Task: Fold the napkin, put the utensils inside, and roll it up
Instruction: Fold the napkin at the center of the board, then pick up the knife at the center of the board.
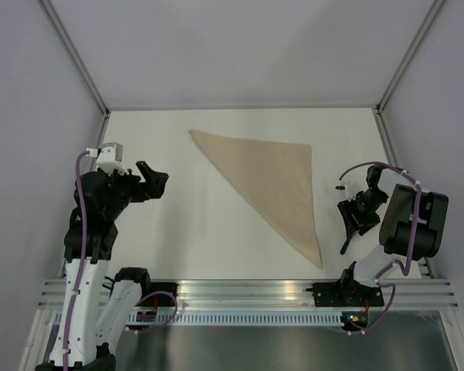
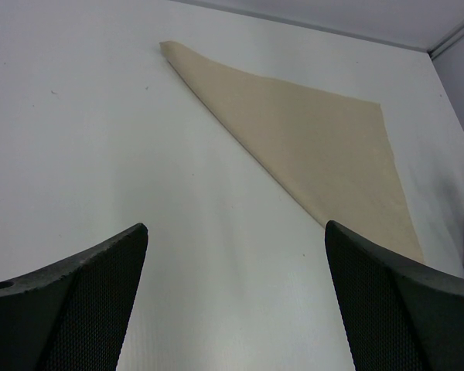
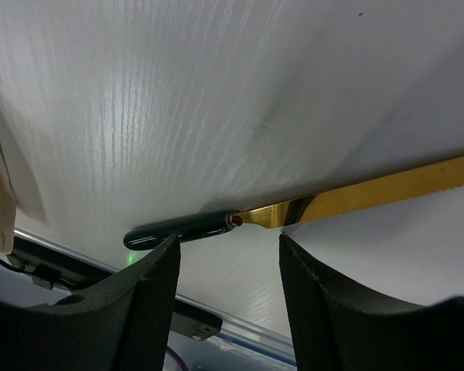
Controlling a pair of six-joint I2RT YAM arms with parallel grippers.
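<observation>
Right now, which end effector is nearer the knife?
The right end effector, open, close above the knife; the left end effector is beyond the napkin.

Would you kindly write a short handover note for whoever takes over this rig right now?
Left gripper: open, empty, hovering left of the napkin.
Right gripper: open, empty, over the knife, not gripping it.
Napkin: flat on the table, folded into a triangle.
Knife: on the table, right of the napkin, outside it.
Done: the fold. Left: pick up the knife, lay it on the napkin, roll it up.
</observation>
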